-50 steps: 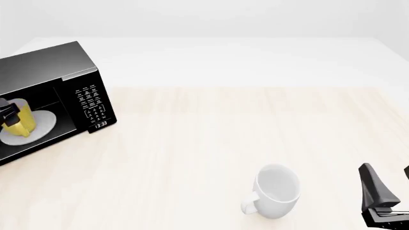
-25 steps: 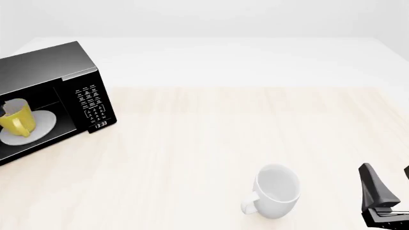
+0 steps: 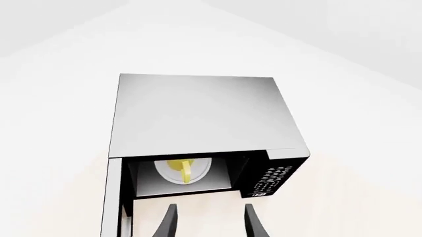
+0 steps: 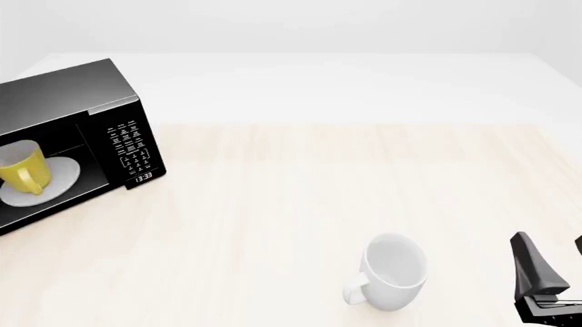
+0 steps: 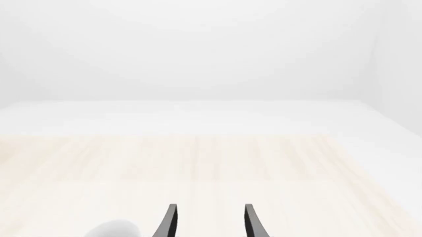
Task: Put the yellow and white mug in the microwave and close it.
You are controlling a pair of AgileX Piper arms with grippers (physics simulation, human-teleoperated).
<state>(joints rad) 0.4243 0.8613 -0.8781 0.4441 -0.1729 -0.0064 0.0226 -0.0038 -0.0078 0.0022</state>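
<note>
Left hand (image 3: 207, 222) spread, empty, facing microwave (image 4: 82, 102) whose clock (image 4: 144, 178) reads 13:33.

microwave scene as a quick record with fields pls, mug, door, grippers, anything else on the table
yellow and white mug: upright on the turntable plate inside the microwave
door: open
left gripper: open, empty, outside facing the cavity
right gripper: open, empty, over the table
white mug: on the table, near the right gripper

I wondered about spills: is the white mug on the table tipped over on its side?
No, the white mug stands upright on the table, its open mouth facing up and its handle out to one side.
</note>
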